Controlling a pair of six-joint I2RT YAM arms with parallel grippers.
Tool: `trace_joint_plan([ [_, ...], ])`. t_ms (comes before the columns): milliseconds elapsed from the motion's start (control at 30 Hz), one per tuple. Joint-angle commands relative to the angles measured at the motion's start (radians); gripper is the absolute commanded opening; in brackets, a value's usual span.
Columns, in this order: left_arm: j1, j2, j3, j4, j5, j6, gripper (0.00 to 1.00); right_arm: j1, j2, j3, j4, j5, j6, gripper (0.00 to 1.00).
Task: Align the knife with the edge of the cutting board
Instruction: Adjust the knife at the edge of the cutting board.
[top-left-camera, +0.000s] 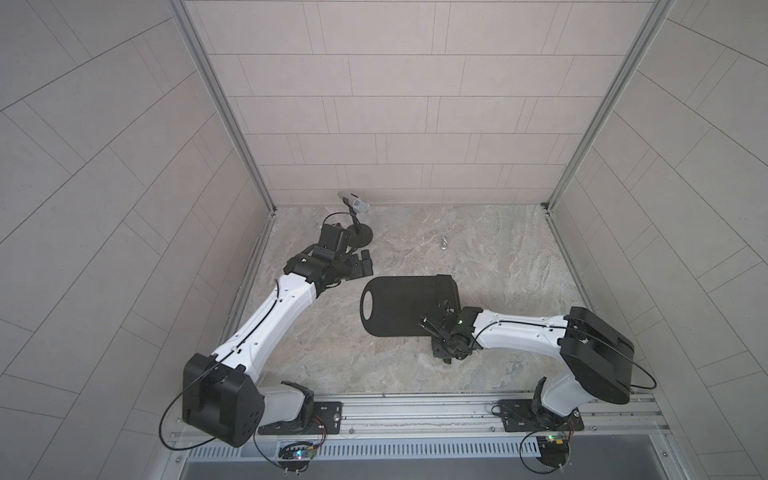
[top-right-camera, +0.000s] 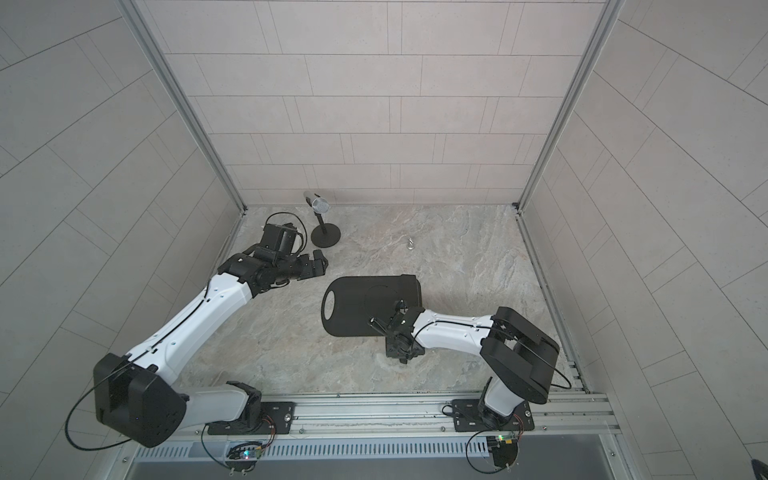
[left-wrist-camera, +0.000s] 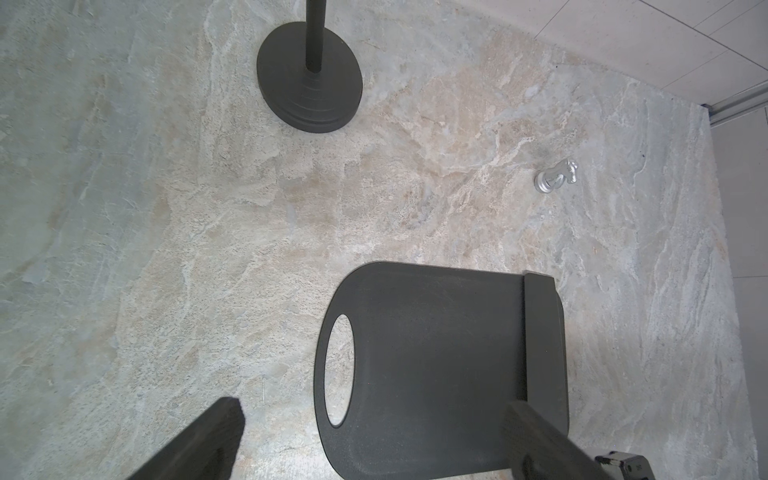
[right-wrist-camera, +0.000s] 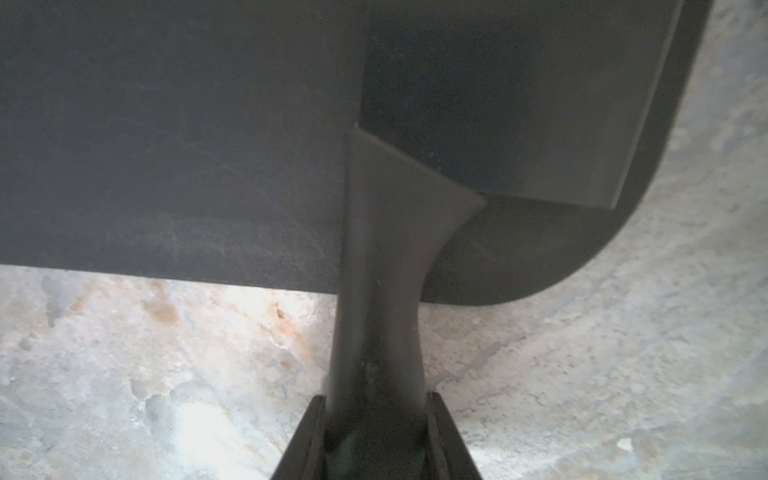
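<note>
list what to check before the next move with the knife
1. right gripper jaws shut on the knife handle: ok
2. blade lying over the cutting board: ok
3. blade parallel to the board's short edge: ok, looks close
4. blade flat down on the board: cannot tell
5. left gripper open, off the board: ok
6. microphone stand away from the board: ok

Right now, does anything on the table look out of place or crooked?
A small silver piece stands alone beyond the board and looks upright. The knife sits straight along the board's end, handle overhanging, pinched by the right gripper.
</note>
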Motion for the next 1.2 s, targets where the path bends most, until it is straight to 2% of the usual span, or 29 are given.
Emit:
trace_joint_plan([
  [0,0.0,0.01,-0.01,-0.008,-0.005,0.003,1.0,0.013,-0.012,-0.027,0.003,0.0,0.024,0.22],
  [867,0.001,0.022,-0.01,-0.014,-0.02,0.007,1.0,0.034,-0.081,-0.087,-0.002,0.013,0.047,0.2],
  [1167,0.002,0.024,-0.01,-0.014,-0.025,0.007,1.0,0.034,-0.068,-0.086,-0.001,0.012,0.039,0.23],
])
